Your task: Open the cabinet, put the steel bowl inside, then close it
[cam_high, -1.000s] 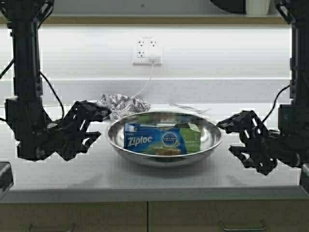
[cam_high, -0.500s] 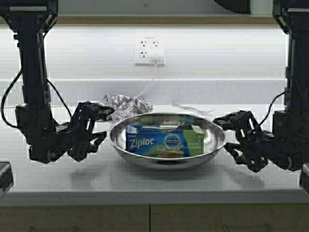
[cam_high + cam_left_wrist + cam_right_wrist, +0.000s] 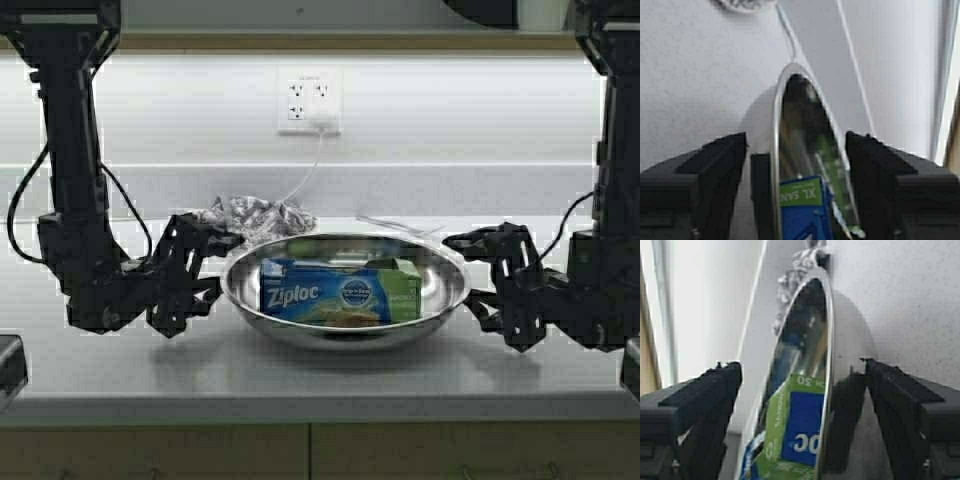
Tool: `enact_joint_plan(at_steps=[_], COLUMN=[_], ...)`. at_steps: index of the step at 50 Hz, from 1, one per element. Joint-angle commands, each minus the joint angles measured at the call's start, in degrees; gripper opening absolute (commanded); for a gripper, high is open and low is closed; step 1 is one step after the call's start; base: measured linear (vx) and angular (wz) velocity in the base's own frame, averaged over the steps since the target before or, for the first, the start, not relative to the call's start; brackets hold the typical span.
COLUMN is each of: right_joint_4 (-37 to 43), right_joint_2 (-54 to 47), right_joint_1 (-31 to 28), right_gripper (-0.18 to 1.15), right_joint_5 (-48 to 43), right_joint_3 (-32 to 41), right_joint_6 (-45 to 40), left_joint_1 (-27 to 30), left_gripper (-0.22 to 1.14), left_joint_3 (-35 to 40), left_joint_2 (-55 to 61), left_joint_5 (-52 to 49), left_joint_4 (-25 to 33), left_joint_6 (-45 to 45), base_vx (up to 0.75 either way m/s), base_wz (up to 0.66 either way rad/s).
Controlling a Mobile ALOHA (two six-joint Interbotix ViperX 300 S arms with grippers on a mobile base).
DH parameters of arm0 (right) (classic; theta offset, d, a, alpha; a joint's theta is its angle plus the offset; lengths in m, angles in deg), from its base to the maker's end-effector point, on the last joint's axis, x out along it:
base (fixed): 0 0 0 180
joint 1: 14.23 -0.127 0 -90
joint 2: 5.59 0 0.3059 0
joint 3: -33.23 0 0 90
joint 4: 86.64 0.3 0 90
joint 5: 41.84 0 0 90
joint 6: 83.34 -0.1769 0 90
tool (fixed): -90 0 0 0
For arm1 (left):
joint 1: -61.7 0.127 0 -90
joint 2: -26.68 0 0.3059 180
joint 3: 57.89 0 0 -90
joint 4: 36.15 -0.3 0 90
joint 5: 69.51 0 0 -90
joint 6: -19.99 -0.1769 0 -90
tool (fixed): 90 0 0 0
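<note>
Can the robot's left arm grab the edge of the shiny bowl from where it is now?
Probably yes. The left gripper sits right beside the steel bowl, fingers open, and the left wrist view shows the bowl's rim lined up between them with nothing in the way. The Ziploc box lies inside the bowl, away from that edge.

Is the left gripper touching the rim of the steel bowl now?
Cannot tell. In the left wrist view the open left gripper straddles the rim of the steel bowl, but no view shows contact or a gap plainly.
</note>
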Motion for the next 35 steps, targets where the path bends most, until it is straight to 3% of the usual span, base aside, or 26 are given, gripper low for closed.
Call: enact_joint_plan(at_steps=[1,5,10,12,16,24,35], right_joint_4=[-0.26,-0.26,-0.44,-0.70,-0.79,-1.32,-4.39], right_joint_2=[1.05,1.05,1.05,1.05,1.05,2.02,5.27], right_joint_1=[0.18,0.18,0.18,0.18,0.18,0.18,0.18], right_gripper=[0.89,0.69,0.36,0.22,-0.01,0.08,0.07], right_joint_5=[-0.53,-0.53,-0.62,-0.70,-1.23,-2.02,-2.81], right_joint_3=[-0.18,-0.18,-0.44,-0.62,-0.70,-1.58,-4.39], right_joint_6=[-0.44,-0.62,-1.14,-1.41,-1.41,-1.67,-1.76], left_joint_1=[-0.09,-0.09,-0.09,-0.09,-0.09,-0.09,-0.09], left_gripper=[0.66,0.36,0.03,-0.04,-0.02,0.03,0.02], left_joint_3=[0.53,0.62,0.18,-0.09,-0.62,-2.20,-6.42], left_joint_2=[-1.14,-1.14,-1.32,-1.41,-1.76,-2.99,-7.12], left_joint_5=[-0.53,-1.05,-1.14,-1.14,-1.14,-1.05,-1.14], left_joint_4=[-1.32,-1.41,-1.14,-0.97,-0.88,-1.05,-1.58], left_joint_6=[0.62,0.88,0.97,0.88,0.88,0.88,0.88], base_vx=[0.00,0.00,0.00,0.00,0.00,0.00,0.00], base_wz=[0.00,0.00,0.00,0.00,0.00,0.00,0.00])
